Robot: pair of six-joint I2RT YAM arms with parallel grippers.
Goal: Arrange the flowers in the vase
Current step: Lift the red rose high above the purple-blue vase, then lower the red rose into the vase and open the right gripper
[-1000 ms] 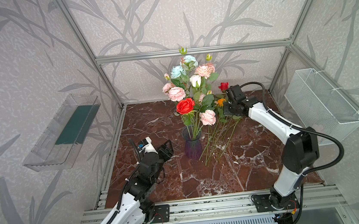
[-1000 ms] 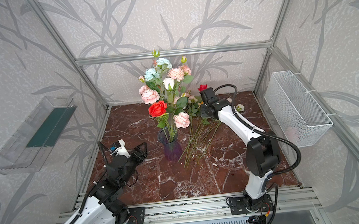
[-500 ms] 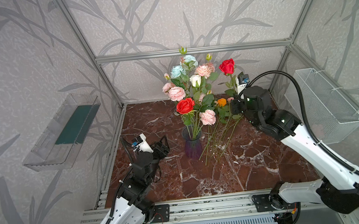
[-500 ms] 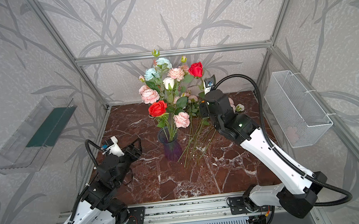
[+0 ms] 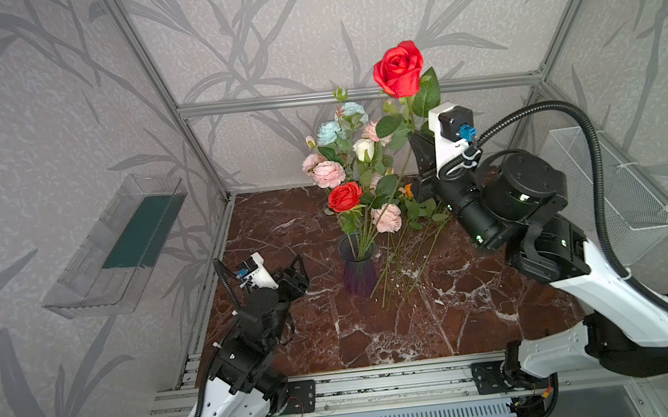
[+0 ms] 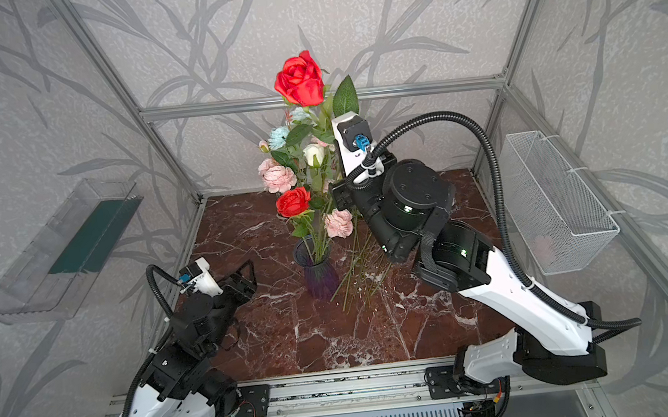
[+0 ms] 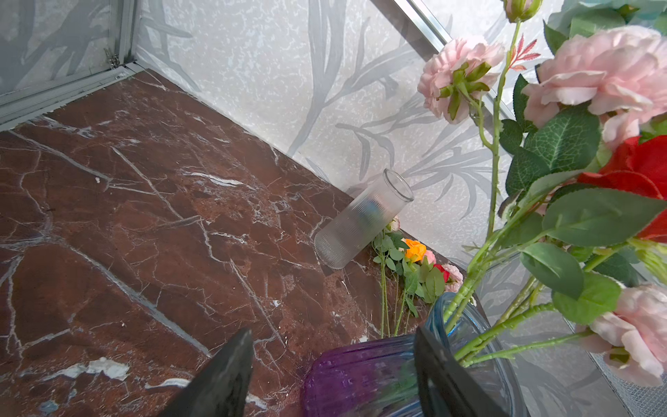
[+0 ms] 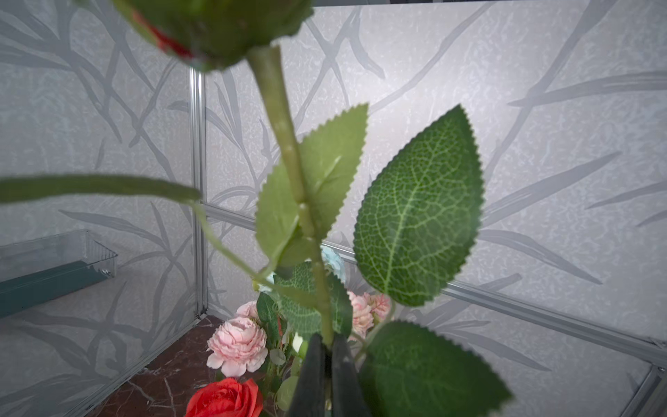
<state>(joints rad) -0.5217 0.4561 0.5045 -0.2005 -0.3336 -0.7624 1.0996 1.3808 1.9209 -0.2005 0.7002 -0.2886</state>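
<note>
On the counter (image 5: 378, 339) the vase (image 5: 358, 272) stands with many flowers (image 5: 329, 174) in it, and loose flowers (image 5: 403, 269) lie just beside it. My right gripper (image 8: 326, 355) holds a red rose (image 5: 398, 69) high, pinched on the stem below the leaves. I judge it light and top-heavy, so the stiff stem is the right hold. My left gripper (image 7: 332, 332) is wide and empty near the vase.

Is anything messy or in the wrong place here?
Yes: a bunch of green-stemmed flowers lies flat on the brown marble table, beside the purple glass vase instead of standing in it.
</note>
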